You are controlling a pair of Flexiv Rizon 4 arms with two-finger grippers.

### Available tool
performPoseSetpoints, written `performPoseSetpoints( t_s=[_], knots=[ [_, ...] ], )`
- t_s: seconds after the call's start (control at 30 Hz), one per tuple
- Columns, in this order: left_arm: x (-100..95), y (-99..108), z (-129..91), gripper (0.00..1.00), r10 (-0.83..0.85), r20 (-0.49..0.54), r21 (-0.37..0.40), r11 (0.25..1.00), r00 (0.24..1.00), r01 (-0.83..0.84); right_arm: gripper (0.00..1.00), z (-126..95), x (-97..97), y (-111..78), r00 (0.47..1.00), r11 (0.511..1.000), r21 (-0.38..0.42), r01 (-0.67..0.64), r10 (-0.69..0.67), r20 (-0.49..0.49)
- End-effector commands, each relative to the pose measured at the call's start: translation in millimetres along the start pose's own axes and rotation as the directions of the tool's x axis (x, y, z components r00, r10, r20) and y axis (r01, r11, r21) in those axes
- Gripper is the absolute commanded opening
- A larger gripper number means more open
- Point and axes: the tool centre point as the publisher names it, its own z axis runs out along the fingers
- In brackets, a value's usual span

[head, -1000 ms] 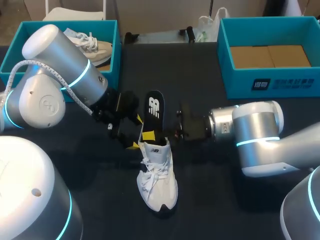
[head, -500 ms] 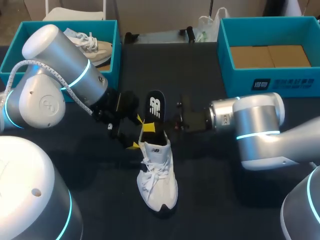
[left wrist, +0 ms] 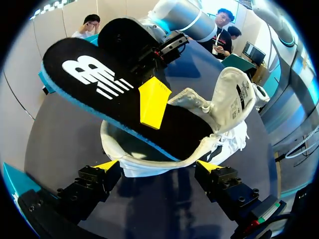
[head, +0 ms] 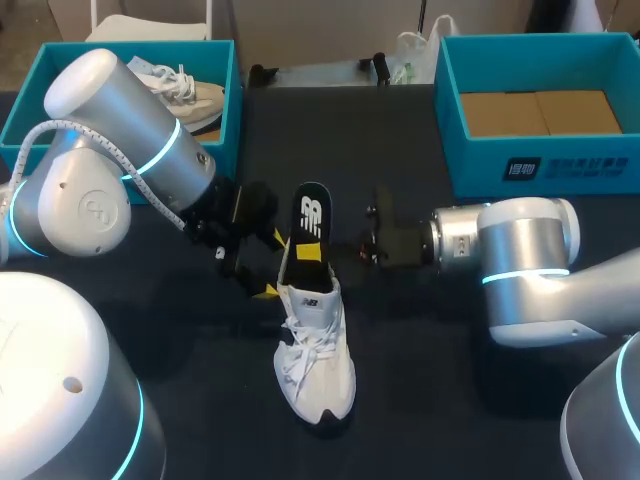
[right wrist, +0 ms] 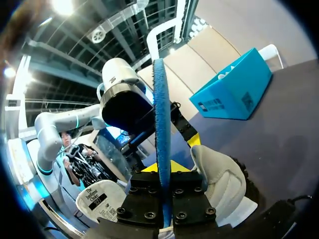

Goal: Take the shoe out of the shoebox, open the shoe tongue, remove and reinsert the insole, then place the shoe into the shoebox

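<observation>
Pinching the thin black insole (head: 310,215) across its flat faces, our right hand (head: 308,252) is holding it tilted, toe end inside the shoe (head: 315,360), blue-edged heel end sticking out. We are keeping that arm low and level. The white, laced shoe is sitting on the dark table (head: 450,330). Our left hand (left wrist: 157,167) is hanging spread wide, angled down at the heel.

Shoe (head: 315,350) lies at bench (head: 430,390) centre. Insole (head: 309,222) rises from its heel, behind it. Left tool (head: 272,265) sits just left of the heel, right tool (head: 318,252) on the insole. One shoebox (head: 225,110) stands upper left, another shoebox (head: 540,160) upper right.
</observation>
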Motion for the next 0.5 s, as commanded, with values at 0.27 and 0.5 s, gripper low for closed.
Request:
performPoseSetpoints(
  t_s=[0.27,0.5],
  knots=[
    [0.0,0,0,1.0,0.0,0.0,-0.002,1.0,1.0,0.0,0.0,10,-8.1,-40.5,0.991,0.991,0.025,-0.133,0.133,0.02],
    [0.0,0,0,1.0,0.0,0.0,-0.002,1.0,1.0,0.0,0.0,11,-0.5,-55.8,0.986,0.986,0.025,-0.164,0.164,0.026]
  ],
)
